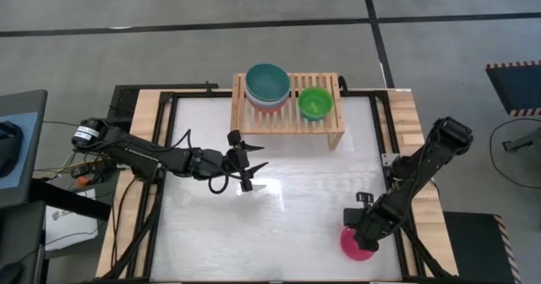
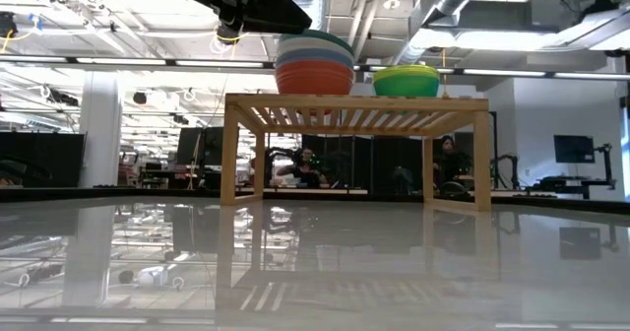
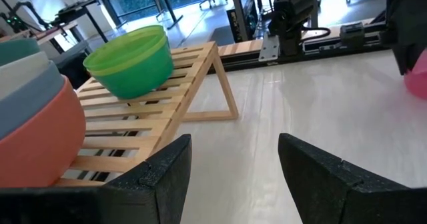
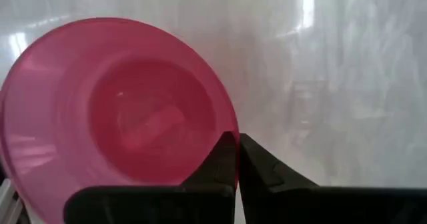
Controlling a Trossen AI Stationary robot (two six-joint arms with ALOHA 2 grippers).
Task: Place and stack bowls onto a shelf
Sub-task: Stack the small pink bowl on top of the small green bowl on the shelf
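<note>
Over at the near right corner of the counter [image 1: 279, 225], the right gripper [image 4: 237, 159] is pinching the rim of the pink bowl [image 4: 120, 117], its fingers pressed together on the bowl's edge. The bowl is sitting upright on the counter, mostly tucked under that arm in the overhead view, far from the shelf [image 1: 334, 123].

The left gripper [image 1: 245, 161] is hovering above the counter just in front of the shelf's left end, its fingers [image 3: 160, 177] standing wide apart and holding nothing.

The shelf is standing at the far edge of the counter and is carrying two lots of bowls. On its left end a stack of bowls [image 1: 268, 87] is nesting together: a red one at the bottom, then a slate blue one, a white one, and a teal one on top, four that I can make out. Just beside it, toward the right, the lime green bowl [image 1: 315, 103] is sitting, and in the low view a darker green bowl [image 2: 405, 91] is showing beneath it, so two there. With the pink one, I am counting seven bowls.
</note>
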